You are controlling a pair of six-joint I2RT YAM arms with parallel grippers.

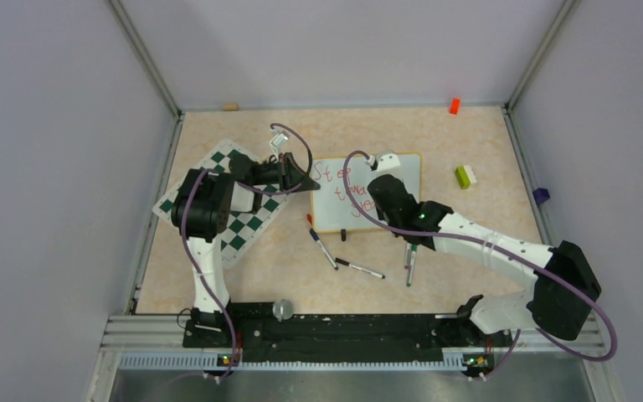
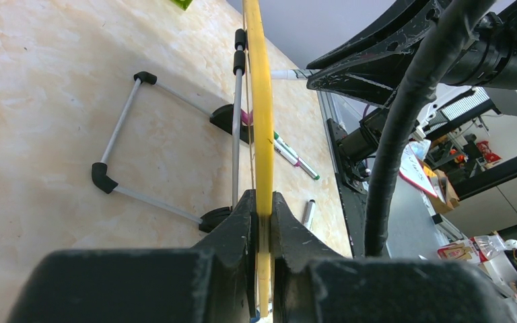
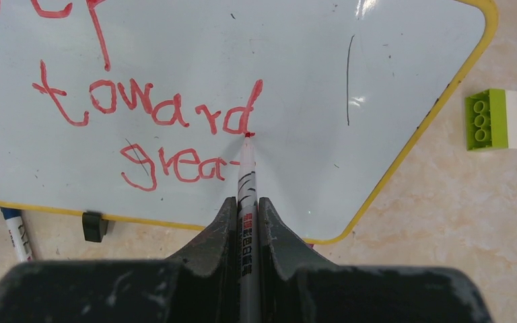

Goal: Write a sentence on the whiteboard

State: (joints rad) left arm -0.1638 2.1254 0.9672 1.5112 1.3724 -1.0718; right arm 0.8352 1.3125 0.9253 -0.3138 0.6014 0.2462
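1. The whiteboard (image 1: pixel 328 211) lies mid-surface (image 1: pixel 469 243), its long axis running 9 to 3 o'clock in the top view; the sentence (image 3: pixel 145 108) reads the same way, with the third line unfinished
2. It looks light, stiff and glossy, likely to skid under pen pressure, so take it by the frame: your left gripper (image 2: pixel 264 202) is clamped on the 9 o'clock edge
3. Your right gripper (image 3: pixel 246 205) is closed on the red marker (image 3: pixel 247 168), which points to 12 o'clock in its wrist view, tip at the foot of "toward"

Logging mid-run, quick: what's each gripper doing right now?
Left gripper: closed on the edge of the whiteboard.
Right gripper: closed on the red marker.
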